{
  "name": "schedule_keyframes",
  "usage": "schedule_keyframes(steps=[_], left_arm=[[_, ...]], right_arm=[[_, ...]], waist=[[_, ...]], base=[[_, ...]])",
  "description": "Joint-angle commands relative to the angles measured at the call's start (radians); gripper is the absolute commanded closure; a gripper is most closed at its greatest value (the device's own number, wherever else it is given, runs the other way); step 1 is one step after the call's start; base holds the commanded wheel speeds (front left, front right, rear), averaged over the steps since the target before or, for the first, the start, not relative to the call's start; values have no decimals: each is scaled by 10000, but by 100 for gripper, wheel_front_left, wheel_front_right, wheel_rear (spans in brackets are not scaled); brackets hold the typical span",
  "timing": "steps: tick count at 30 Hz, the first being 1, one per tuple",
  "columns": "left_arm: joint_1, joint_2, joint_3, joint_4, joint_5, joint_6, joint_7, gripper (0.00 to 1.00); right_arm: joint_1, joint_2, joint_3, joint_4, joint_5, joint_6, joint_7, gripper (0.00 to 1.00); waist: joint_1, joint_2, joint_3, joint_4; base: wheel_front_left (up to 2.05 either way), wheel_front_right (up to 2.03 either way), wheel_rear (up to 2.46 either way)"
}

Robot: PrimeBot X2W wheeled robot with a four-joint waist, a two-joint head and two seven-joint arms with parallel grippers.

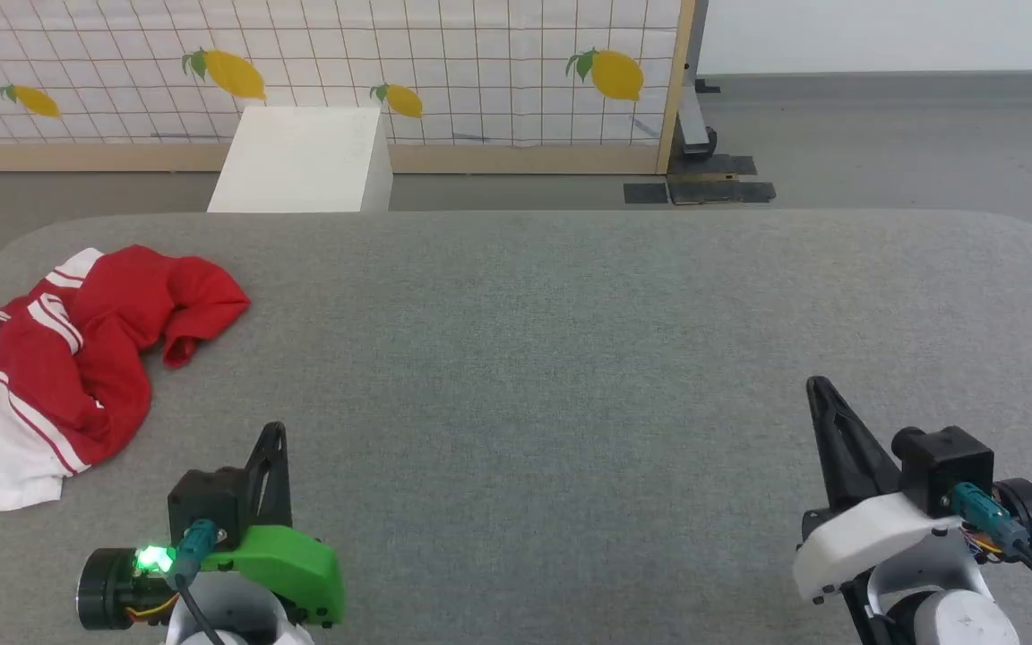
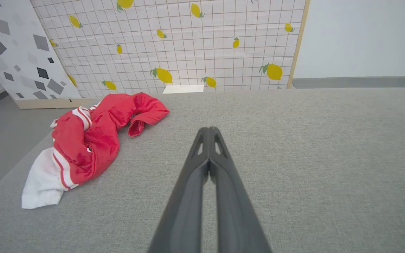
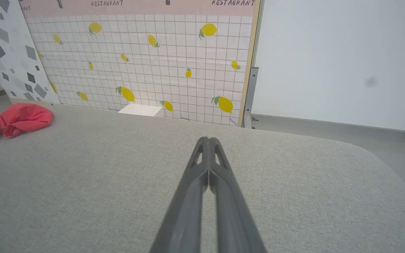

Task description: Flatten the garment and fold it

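Observation:
The garment [image 1: 86, 358] lies crumpled in a heap at the far left of the grey table, red with white sleeves and striped trim; its lettering is hidden in the folds. It also shows in the left wrist view as a red and white garment [image 2: 90, 140] up and left of the fingers, and at the left edge of the right wrist view as a red garment [image 3: 16, 119]. My left gripper [image 1: 276, 430] is shut and holds nothing, a little right of and nearer than the heap. Far to the right, my right gripper [image 1: 816, 383] is shut and holds nothing.
The grey fabric table [image 1: 570, 340] has rounded far corners. Behind it stands a white box [image 1: 305, 161] on the floor, against a lemon-patterned tiled panel [image 1: 444, 63]. Grey floor [image 1: 883, 143] lies beyond the right side.

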Motion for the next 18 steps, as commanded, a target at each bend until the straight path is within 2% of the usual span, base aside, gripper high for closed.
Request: schedule_keyframes(steps=[1, 18], left_arm=[[-180, -38, 20, -28, 128, -11, 11, 100], [-180, -38, 20, -28, 128, -11, 11, 100]], right_arm=[[139, -4, 12, -53, 60, 62, -1, 100], [139, -4, 12, -53, 60, 62, -1, 100]], waist=[[0, 0, 0, 0], [0, 0, 0, 0]], base=[[0, 0, 0], [0, 0, 0]])
